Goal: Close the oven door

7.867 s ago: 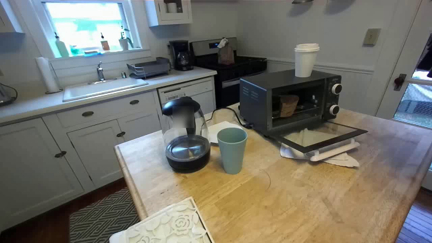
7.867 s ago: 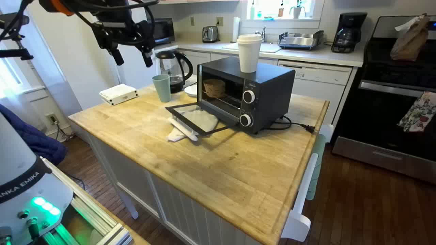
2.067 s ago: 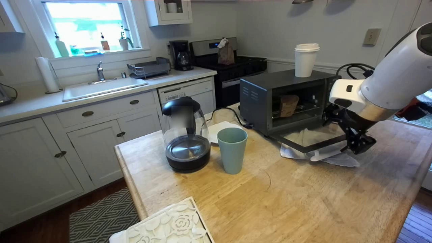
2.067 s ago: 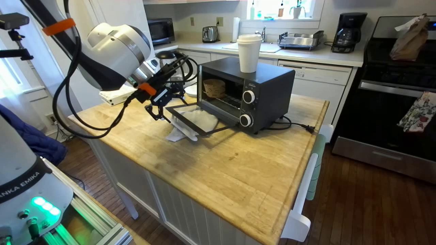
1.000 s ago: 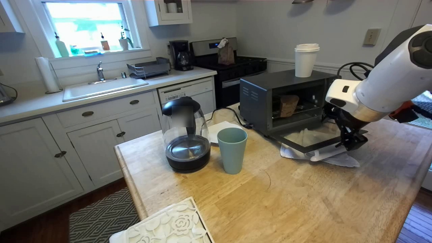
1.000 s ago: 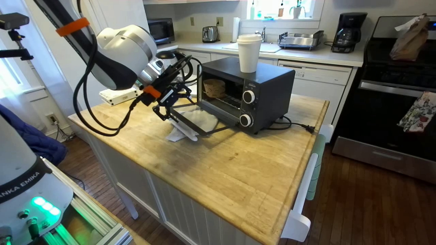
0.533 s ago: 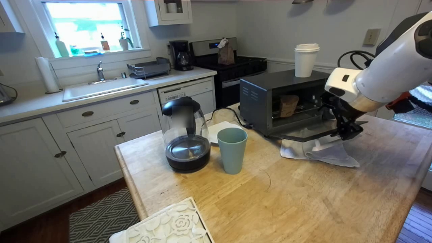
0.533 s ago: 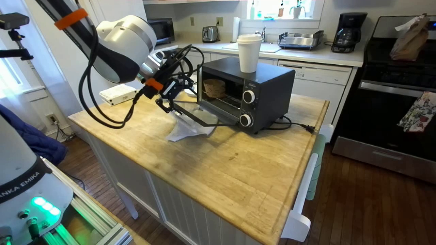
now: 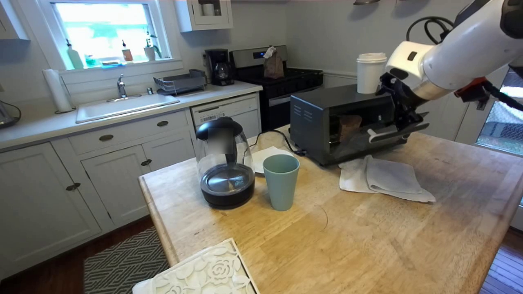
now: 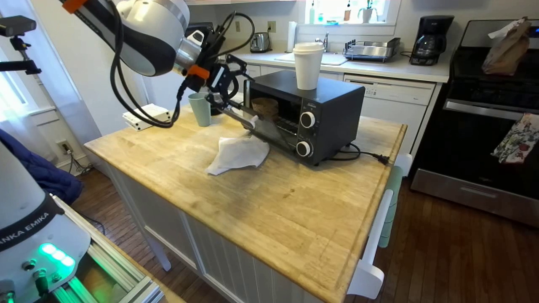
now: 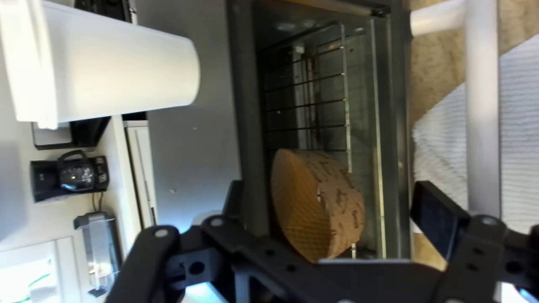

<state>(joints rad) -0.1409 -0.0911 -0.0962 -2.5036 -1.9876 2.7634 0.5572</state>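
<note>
The oven door (image 9: 354, 142) is a dark-framed glass flap, tilted partly up in front of the black toaster oven (image 9: 309, 126), with a gap at its top. It also shows in an exterior view (image 10: 269, 131). Its pale bar handle (image 9: 394, 134) also shows in the wrist view (image 11: 483, 109). My gripper (image 11: 336, 206) is open, its fingers spread wide on either side of the door's edge. In both exterior views the gripper (image 9: 395, 107) (image 10: 232, 90) is at the door's handle side, the lower finger at the handle. Exact contact is hidden.
A lidded white cup (image 9: 369, 73) stands on the oven. A brown paper baking cup (image 11: 339, 202) sits inside on the rack. A folded cloth (image 10: 240, 153) lies below the door. A glass kettle (image 9: 226, 185), green cup (image 9: 281, 183) and white box (image 10: 147, 115) stand beside.
The door lay flat open one second ago; it has swung up to a steep tilt. My gripper has risen with it and moved toward the oven. The cloth beneath is now uncovered.
</note>
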